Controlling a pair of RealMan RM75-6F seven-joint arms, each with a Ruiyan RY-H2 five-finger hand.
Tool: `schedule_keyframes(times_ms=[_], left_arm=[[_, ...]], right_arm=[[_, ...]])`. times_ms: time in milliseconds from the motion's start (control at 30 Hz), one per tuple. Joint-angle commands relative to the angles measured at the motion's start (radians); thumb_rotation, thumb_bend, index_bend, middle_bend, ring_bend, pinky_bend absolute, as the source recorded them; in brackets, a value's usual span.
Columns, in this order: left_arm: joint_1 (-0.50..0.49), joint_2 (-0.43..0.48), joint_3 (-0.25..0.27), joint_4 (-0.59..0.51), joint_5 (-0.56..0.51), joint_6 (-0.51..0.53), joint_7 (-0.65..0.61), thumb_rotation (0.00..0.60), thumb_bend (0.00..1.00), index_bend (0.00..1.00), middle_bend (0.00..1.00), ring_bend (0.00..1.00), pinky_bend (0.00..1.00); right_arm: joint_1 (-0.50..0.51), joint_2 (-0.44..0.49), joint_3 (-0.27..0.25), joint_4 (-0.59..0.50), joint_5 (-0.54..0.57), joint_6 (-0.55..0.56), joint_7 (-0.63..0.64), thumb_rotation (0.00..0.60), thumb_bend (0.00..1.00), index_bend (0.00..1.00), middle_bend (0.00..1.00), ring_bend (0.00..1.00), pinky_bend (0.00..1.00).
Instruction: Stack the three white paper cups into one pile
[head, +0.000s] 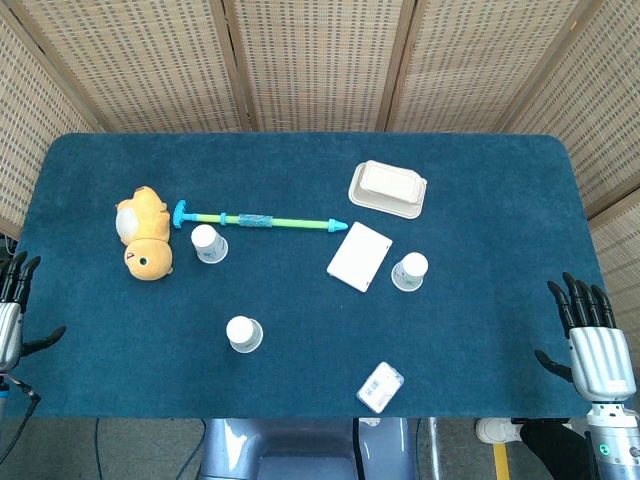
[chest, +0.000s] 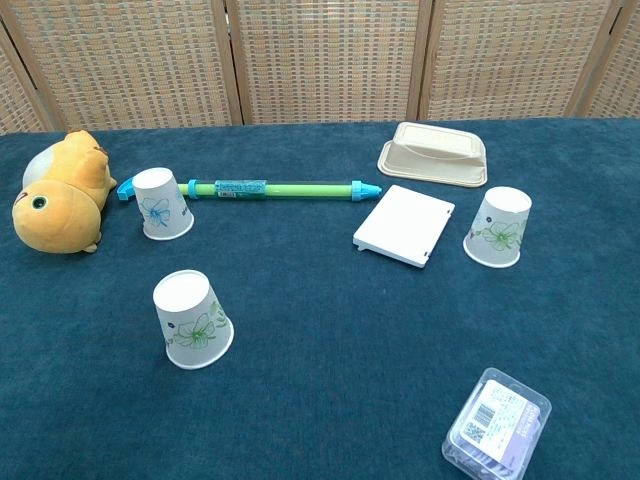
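Three white paper cups with green or blue flower prints stand upside down and apart on the blue table. One cup (head: 209, 243) (chest: 160, 203) is at the left beside the plush toy. A second cup (head: 243, 334) (chest: 190, 320) stands nearer the front edge. The third cup (head: 410, 271) (chest: 497, 227) is at the right beside a white flat box. My left hand (head: 12, 305) hangs off the table's left edge, fingers spread, holding nothing. My right hand (head: 590, 335) is off the right edge, fingers spread and empty. Neither hand appears in the chest view.
A yellow plush toy (head: 144, 234) (chest: 58, 193) lies at the left. A green and blue water squirter (head: 262, 221) (chest: 272, 187) stretches across the middle. A beige lidded container (head: 388, 188) (chest: 434, 154), a white flat box (head: 359, 256) (chest: 405, 225) and a clear plastic pack (head: 380, 387) (chest: 497, 423) also sit here.
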Motion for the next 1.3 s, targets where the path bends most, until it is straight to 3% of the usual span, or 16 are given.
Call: schedule_keyframes(times_ms=[33, 800, 867, 933, 1033, 1200, 1300], left_arm=[[-0.006, 0.001, -0.002, 0.006, -0.007, -0.014, -0.001, 0.6, 0.04, 0.0, 0.0, 0.0, 0.08], [-0.012, 0.011, 0.0, -0.05, -0.007, -0.022, 0.031, 0.6, 0.04, 0.0, 0.0, 0.0, 0.08], [-0.047, 0.019, -0.024, -0.03, -0.042, -0.08, 0.043, 0.6, 0.05, 0.0, 0.0, 0.0, 0.08], [-0.128, 0.013, -0.076, 0.079, -0.099, -0.206, -0.003, 0.6, 0.07, 0.02, 0.0, 0.0, 0.09], [-0.206, -0.004, -0.112, 0.17, -0.113, -0.297, -0.047, 0.6, 0.13, 0.1, 0.0, 0.0, 0.1], [-0.33, -0.029, -0.153, 0.275, -0.134, -0.446, -0.082, 0.6, 0.13, 0.21, 0.0, 0.0, 0.11], [-0.452, -0.051, -0.185, 0.338, -0.161, -0.612, -0.122, 0.6, 0.13, 0.28, 0.0, 0.0, 0.11]], right_arm=[[0.001, 0.001, -0.001, -0.001, 0.003, -0.004, -0.003, 0.6, 0.2, 0.02, 0.0, 0.0, 0.09], [0.0, 0.03, -0.01, -0.024, 0.018, -0.034, 0.018, 0.6, 0.2, 0.03, 0.0, 0.0, 0.09], [0.0, 0.03, -0.012, -0.027, 0.016, -0.034, 0.018, 0.6, 0.2, 0.03, 0.0, 0.0, 0.09], [0.001, 0.031, -0.014, -0.029, 0.013, -0.037, 0.018, 0.6, 0.2, 0.03, 0.0, 0.0, 0.09], [0.002, 0.032, -0.016, -0.03, 0.012, -0.042, 0.019, 0.6, 0.2, 0.03, 0.0, 0.0, 0.09], [0.005, 0.034, -0.017, -0.029, 0.012, -0.049, 0.031, 0.6, 0.2, 0.04, 0.0, 0.0, 0.09], [0.013, 0.03, -0.024, -0.022, 0.008, -0.068, 0.041, 0.6, 0.2, 0.04, 0.0, 0.0, 0.09]])
